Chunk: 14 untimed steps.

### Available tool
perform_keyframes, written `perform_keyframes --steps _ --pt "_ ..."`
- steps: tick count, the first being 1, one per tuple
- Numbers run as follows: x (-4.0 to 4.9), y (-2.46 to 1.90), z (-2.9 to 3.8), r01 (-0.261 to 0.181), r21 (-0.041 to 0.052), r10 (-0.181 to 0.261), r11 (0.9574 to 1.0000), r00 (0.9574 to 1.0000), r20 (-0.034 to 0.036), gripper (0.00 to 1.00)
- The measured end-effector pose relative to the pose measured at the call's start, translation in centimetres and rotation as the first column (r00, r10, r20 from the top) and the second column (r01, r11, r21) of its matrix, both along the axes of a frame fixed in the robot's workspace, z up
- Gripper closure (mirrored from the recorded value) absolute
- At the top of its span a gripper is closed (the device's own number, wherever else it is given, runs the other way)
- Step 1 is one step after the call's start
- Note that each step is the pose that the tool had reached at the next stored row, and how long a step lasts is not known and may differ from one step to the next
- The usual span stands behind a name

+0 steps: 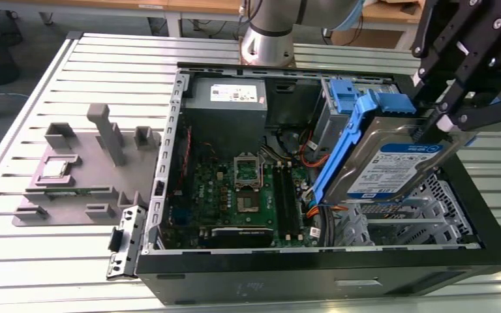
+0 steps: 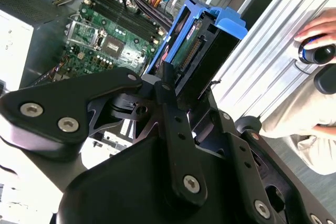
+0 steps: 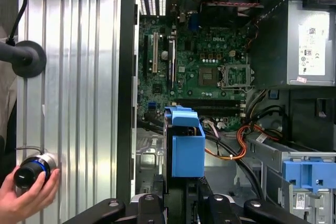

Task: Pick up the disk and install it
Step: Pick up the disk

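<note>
Silver ribbed aluminium forms the broad slatted tabletop [image 1: 42, 261], with grey floor and pale wooden benches [image 1: 190, 6] beyond it. On the slats lies a black tower computer case [image 1: 320, 277] with its side open. Its green motherboard [image 1: 233, 189] sits well below the fingers, off toward the exterior view's left. A grey power-supply box with a white sticker [image 1: 229, 94] fills the far corner of the case. Outside the case, farther to the exterior view's left, a grey plastic fixture with upright posts [image 1: 85, 163] rests on the table.

The black gripper [image 1: 438, 124] has its fingers [image 2: 168, 93] clamped tight on the upper edge of the silver, blue-railed rectangular disk [image 1: 390, 166], whose white-and-blue label faces sideways, toward the exterior camera. The disk hangs tilted from the fingers, clear of the case floor, directly over the perforated metal drive cage [image 1: 425, 215]. A lone blue plastic bracket [image 1: 344, 91] sits in the bay just past the disk's raised end.

In the first wrist view, well away from the fingers at the table's edge, a person's hand [image 3: 23, 200] cups a round black-and-silver knob [image 3: 32, 170].
</note>
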<state>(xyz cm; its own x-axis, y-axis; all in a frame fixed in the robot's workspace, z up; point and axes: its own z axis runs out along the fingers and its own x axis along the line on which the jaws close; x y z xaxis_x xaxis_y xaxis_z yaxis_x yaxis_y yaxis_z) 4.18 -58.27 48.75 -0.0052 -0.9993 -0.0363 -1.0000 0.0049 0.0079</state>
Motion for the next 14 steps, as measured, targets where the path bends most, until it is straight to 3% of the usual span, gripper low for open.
perform_keyframes --steps 7,14 --pt "0.52 0.0 -0.11 0.005 0.0002 -0.005 1.0 1.0 0.0 0.65" --pt "2.2 -0.01 -0.27 0.01 0.0003 -0.01 0.9999 0.9999 0.0001 0.65"
